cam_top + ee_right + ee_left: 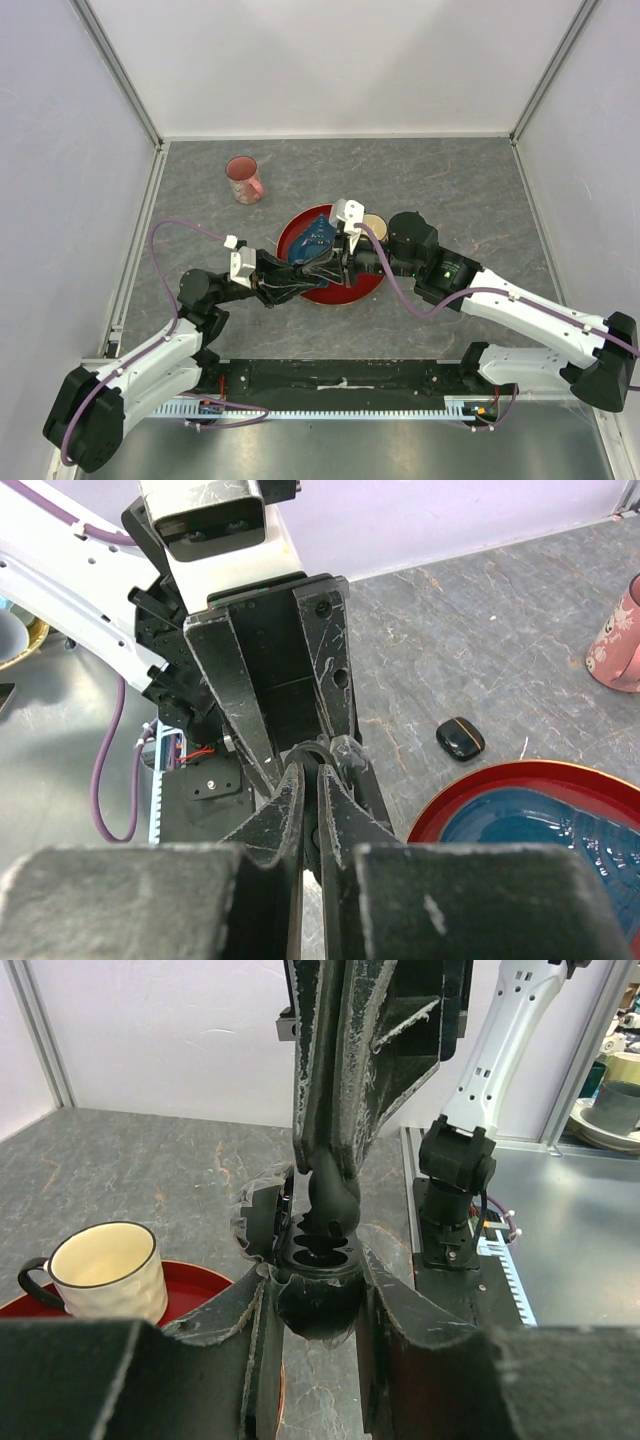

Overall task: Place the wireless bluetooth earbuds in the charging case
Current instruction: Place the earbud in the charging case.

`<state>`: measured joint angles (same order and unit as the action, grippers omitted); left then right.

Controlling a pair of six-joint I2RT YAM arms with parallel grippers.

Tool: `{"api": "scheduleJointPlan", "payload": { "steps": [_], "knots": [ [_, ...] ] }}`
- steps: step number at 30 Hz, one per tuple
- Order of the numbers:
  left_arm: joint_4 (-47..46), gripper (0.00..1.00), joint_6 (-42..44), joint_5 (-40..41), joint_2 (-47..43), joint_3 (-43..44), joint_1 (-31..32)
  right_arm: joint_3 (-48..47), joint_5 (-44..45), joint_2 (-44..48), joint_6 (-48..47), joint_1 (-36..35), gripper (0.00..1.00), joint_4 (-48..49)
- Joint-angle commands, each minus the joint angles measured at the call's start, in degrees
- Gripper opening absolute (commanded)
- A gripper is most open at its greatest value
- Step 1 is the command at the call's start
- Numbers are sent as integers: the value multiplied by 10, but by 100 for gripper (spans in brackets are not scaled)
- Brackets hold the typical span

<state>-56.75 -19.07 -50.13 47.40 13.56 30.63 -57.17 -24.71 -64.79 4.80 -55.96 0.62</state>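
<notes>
Looking at the left wrist view, we saw our left gripper (315, 1288) clamped around the open black oval charging case (302, 1250) mid-frame, while our right gripper (325, 1155) pinched a tiny black earbud (333, 1200) just at its sockets.

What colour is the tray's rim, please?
The tray rim is red; the right wrist view shows it best.

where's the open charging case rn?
Left wrist view, centre: the charging case, lid open, is clamped in the left gripper, with the right gripper holding an earbud at its sockets; cream cup on its left.
</notes>
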Motion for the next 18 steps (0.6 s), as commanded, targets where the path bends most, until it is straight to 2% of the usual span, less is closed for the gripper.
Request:
{"api": "scheduleJointPlan", "payload": {
  "steps": [1,8,18],
  "knots": [
    [-35,2,-18,-18,2,24,2,-4,-1,-9,0,2,0,49],
    [-40,2,-16,-14,-6,23,1,-1,-14,-34,9,1,0,30],
    [-53,2,0,34,-31,2,1,21,-19,-16,17,1,0,18]
  ]
}}
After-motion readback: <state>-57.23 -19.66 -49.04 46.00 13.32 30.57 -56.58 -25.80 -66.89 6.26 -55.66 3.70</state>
